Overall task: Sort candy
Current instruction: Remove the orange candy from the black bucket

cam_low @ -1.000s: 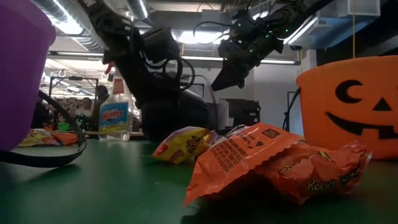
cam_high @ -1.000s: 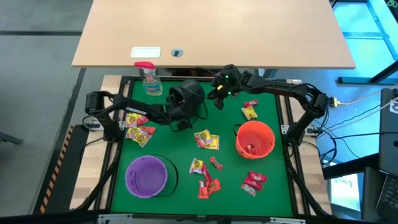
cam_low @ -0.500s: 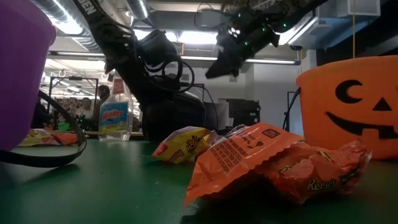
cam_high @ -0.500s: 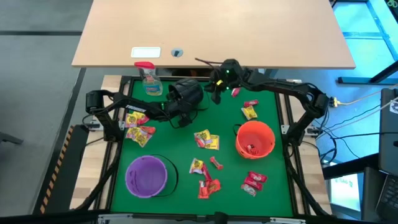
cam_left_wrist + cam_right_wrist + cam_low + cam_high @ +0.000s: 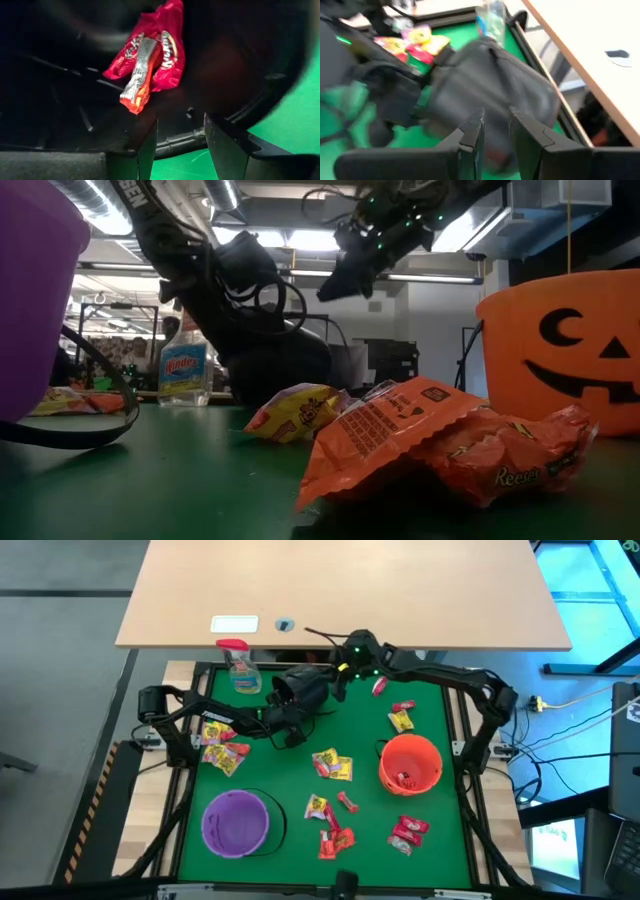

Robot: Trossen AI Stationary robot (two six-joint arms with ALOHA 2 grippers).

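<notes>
Green matting covers the desk (image 5: 290, 780), with a pale wooden tabletop beyond it and a clear spray bottle (image 5: 241, 667) with a red top near the far left corner. Candy (image 5: 331, 766) lies scattered in small shiny packets: a cluster at the middle, more near the front edge, some by the left side and a few near the far right. An orange bucket (image 5: 410, 764) with a pumpkin face stands on the right with a red packet inside, and a purple bucket (image 5: 236, 823) sits front left. At the far middle a black bucket (image 5: 301, 690) lies tipped on its side. The left hand (image 5: 177, 145) is at that bucket's mouth, its fingers apart and gripping nothing; its wrist view looks into the dark interior, where red packets (image 5: 150, 55) and an orange-and-silver one rest on the bucket's wall. The right hand (image 5: 340, 675) hangs raised above the black bucket; its fingers (image 5: 470, 132) stand slightly apart with nothing visible between them.
</notes>
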